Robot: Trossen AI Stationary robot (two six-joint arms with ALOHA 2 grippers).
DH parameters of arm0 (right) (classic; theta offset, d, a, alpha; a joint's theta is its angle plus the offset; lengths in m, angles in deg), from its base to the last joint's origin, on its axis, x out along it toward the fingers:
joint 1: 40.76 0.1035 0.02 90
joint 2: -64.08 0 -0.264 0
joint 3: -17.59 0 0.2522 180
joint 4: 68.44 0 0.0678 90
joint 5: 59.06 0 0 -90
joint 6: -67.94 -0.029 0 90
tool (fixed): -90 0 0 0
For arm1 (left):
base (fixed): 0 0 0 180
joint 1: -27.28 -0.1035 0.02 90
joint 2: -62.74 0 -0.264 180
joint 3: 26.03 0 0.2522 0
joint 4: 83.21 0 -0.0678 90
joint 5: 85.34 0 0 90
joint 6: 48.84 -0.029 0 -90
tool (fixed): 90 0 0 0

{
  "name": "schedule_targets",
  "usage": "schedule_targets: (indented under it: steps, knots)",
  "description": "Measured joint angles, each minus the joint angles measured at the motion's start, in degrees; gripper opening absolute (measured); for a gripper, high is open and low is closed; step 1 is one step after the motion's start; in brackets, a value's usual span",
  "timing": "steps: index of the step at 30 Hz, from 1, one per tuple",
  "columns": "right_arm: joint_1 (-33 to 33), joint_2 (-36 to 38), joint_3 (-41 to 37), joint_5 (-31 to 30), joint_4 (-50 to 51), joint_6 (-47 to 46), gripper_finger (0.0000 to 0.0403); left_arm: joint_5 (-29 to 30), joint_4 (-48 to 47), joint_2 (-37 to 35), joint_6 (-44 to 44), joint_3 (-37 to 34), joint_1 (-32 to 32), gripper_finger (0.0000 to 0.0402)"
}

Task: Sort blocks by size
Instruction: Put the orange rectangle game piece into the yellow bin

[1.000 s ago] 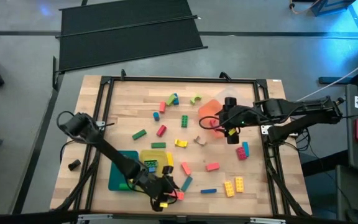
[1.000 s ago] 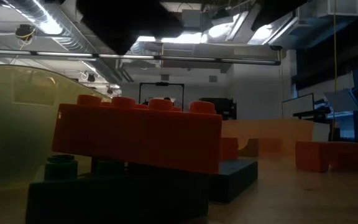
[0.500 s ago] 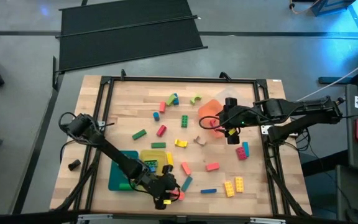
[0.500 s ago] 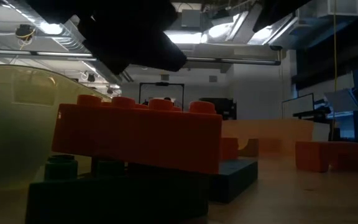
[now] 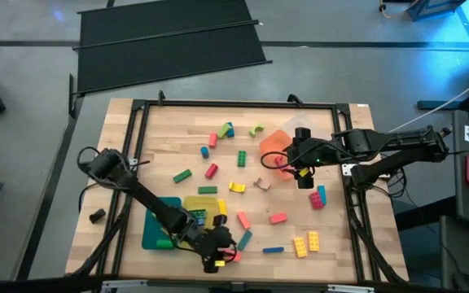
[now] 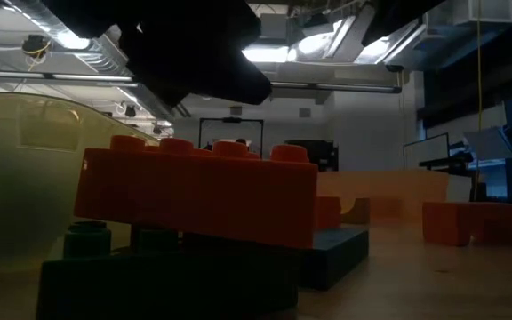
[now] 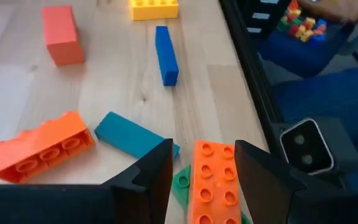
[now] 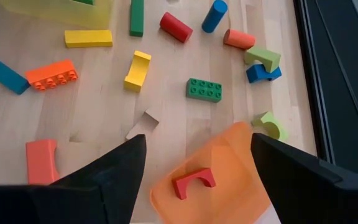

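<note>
Small studded blocks of many colours lie scattered over the wooden table (image 5: 169, 130). My left gripper (image 5: 216, 255) is at the near edge, open. Its fingers stand on either side of an orange two-by-four brick (image 7: 215, 186) and a little above it, as the low view (image 6: 194, 196) shows. That brick rests tilted on a green brick (image 7: 181, 182). My right gripper (image 5: 302, 174) is open and empty above an orange tray (image 8: 229, 155) at the far right. A red arched block (image 8: 193, 182) lies in that tray.
A teal bar (image 7: 135, 134), an upturned orange brick (image 7: 36, 152), a blue bar (image 7: 166, 55) and a red block (image 7: 61, 43) lie close to my left gripper. A teal tray (image 5: 155, 232) and a yellow tray (image 5: 206, 203) stand beside it. The table's dark frame (image 7: 247, 68) runs close by.
My left gripper has come lower over the orange brick. The brick has stayed where it was.
</note>
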Motion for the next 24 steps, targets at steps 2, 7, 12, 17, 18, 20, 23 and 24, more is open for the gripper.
schedule_targets:
  steps: [2,7,12,17,18,20,23,24]
  knots:
    - [0.0,0.0,0.0,0.0,-0.01,-0.01,0.0292,-0.04,-0.02,0.0,-1.38,0.0,0.58,0.0157]
    - [0.0,0.0,0.0,0.06,-0.02,0.01,0.0292,-0.1,-0.12,0.22,-1.55,0.04,1.02,0.0157]
    - [0.0,-0.04,0.0,0.18,-0.01,0.01,0.0292,0.38,-0.19,0.31,-5.18,0.04,1.12,0.0157]
    - [0.0,-0.04,0.0,0.17,-0.01,0.01,0.0292,0.31,-0.11,1.65,-4.59,0.07,1.2,0.0157]
    - [0.0,-0.04,0.0,0.17,0.05,0.01,0.0292,-0.19,-0.11,2.29,-4.49,0.06,1.29,0.0157]
    - [0.0,-0.04,0.0,0.15,0.09,0.01,0.0292,-0.69,-0.14,3.52,-4.4,0.4,1.33,0.0157]
    - [0.0,-0.07,0.0,0.15,0.12,0.01,0.0292,-0.91,0.07,4.46,-5.3,0.92,1.5,0.0157]
    - [0.0,-0.07,0.0,0.11,0.15,0.01,0.0292,-0.9,0.02,4.46,-5.85,0.94,1.5,0.0157]
